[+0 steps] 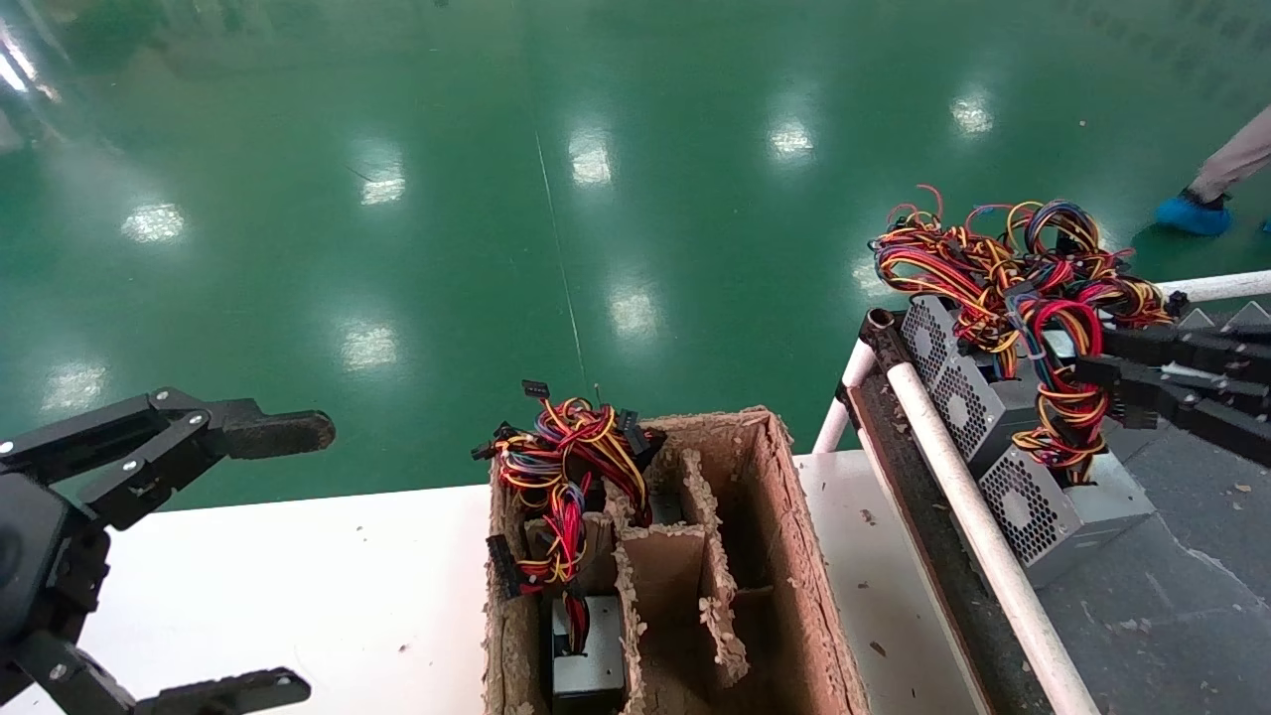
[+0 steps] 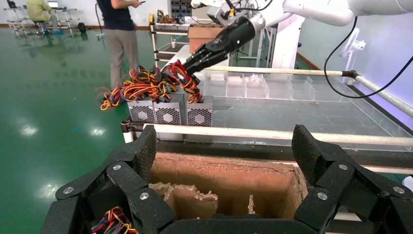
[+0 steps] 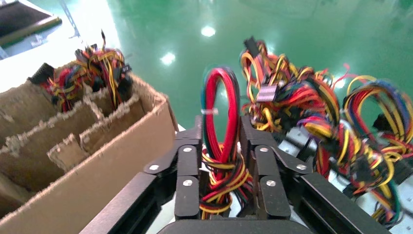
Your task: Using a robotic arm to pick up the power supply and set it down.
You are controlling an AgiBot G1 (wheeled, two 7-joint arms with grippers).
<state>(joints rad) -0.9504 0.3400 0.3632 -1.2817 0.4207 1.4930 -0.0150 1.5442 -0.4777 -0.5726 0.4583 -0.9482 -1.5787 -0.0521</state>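
Note:
Three silver-grey power supplies stand in a row on the grey platform at the right. The nearest power supply point(image 1: 1062, 506) point(image 2: 199, 114) shows its honeycomb vent side. Its bundle of red, yellow and black wires point(image 1: 1067, 397) point(image 3: 221, 102) rises into my right gripper point(image 1: 1102, 382) point(image 3: 221, 131) point(image 2: 187, 66), which is shut on the wires above the box. The box itself looks to be resting on the platform. My left gripper point(image 1: 283, 561) point(image 2: 224, 151) hangs open over the white table at the lower left, holding nothing.
A brown pulp-cardboard box point(image 1: 794, 556) point(image 2: 229, 180) point(image 3: 97, 161) with partitions stands on the white table point(image 1: 298, 576); another power supply point(image 1: 588, 665) and its wires lie in it. A white rail point(image 1: 978, 526) edges the platform. A person point(image 2: 119, 34) stands farther off.

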